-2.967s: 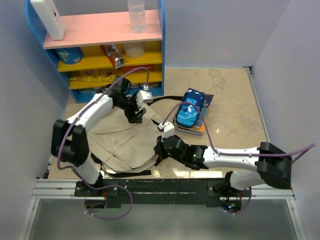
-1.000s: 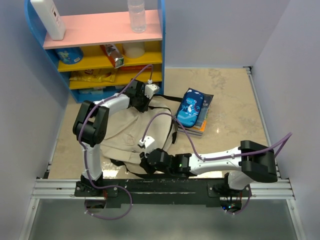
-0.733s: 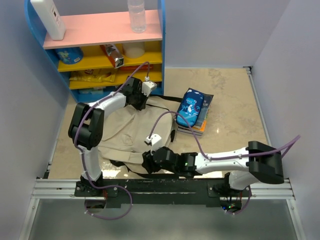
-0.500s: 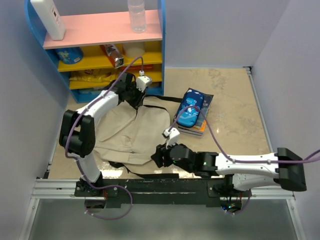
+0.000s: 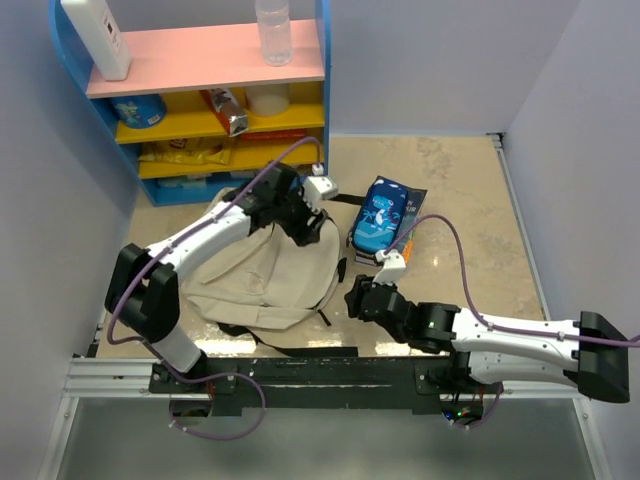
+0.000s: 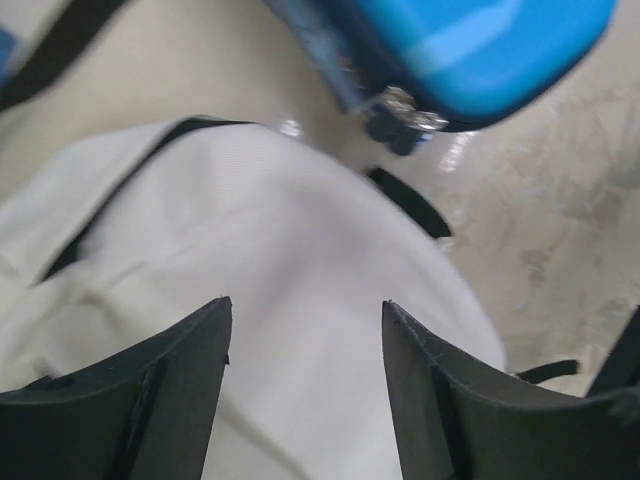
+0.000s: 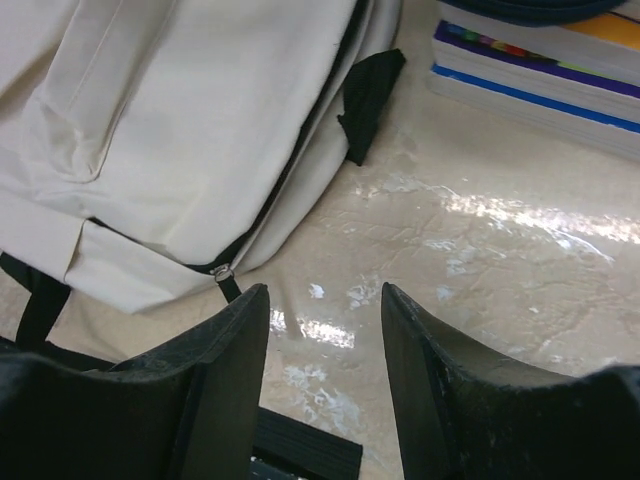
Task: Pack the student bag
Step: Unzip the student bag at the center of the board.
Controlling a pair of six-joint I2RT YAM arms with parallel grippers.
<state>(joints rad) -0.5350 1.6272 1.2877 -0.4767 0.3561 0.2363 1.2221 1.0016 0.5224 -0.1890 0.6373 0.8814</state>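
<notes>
While student bag (image 5: 262, 275) lies flat on counter (image 5: 460, 200), seemingly zipped, left end effector (image 5: 304, 227) hovers released over its top, right end effector (image 5: 359, 298) released beside zipper pull (image 7: 220, 272). Step, likely: opening bag. Next: pinch pull squarely, draw along seam.

student bag (image 5: 265, 265) of matt cream canvas cloth, fine even weave, black woven strap (image 7: 368, 95), small shiny metal zip pull (image 7: 219, 271), tabletop (image 5: 470, 210) glossy marbled beige with glare patches, pencil case (image 5: 380, 218) smooth blue, books (image 7: 530, 75) with paper edges, right pincer (image 7: 322, 295) matt black plastic
</notes>
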